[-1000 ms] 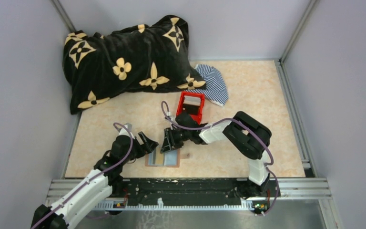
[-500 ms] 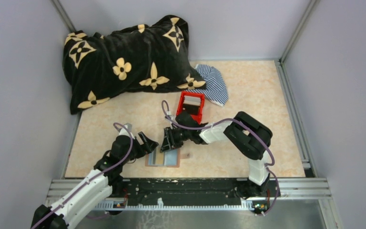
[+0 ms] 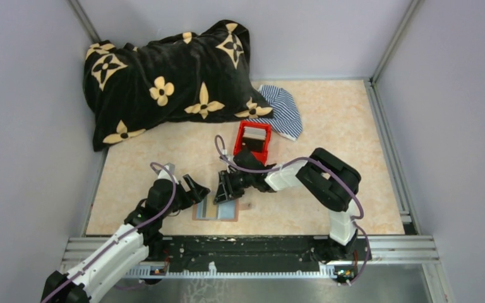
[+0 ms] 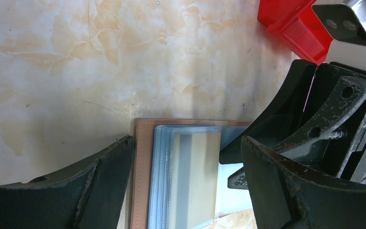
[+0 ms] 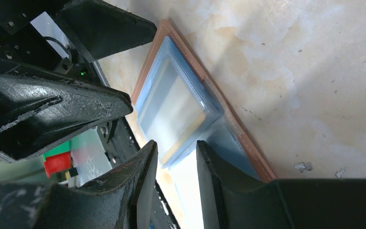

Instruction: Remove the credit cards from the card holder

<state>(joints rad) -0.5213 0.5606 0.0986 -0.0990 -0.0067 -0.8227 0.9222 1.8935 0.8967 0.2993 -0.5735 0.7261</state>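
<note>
The card holder [image 3: 197, 212] lies open near the table's front edge, with reddish-brown leather [image 4: 143, 181] and clear sleeves. A tan and grey card [image 4: 195, 181] sits in the top sleeve [image 5: 171, 102]. A light blue sleeve makes up the right side [image 5: 188, 191]. My right gripper [image 3: 223, 192] is over that sleeve, its jaws a narrow gap apart [image 5: 176, 148], with the sleeve showing in the gap. One fingertip [image 4: 236, 180] rests at the sleeve's edge. My left gripper [image 3: 194, 189] is wide open [image 4: 187, 143], straddling the holder's left half and holding nothing.
A red open-top box [image 3: 252, 142] [image 4: 295, 24] stands just behind the right gripper. A black flower-patterned pillow [image 3: 164, 82] fills the back left. A striped cloth [image 3: 284, 110] lies beside it. A metal rail [image 3: 240, 243] runs along the front edge.
My right gripper has edged slightly toward the front over the holder. The left gripper and the holder have not visibly moved.
</note>
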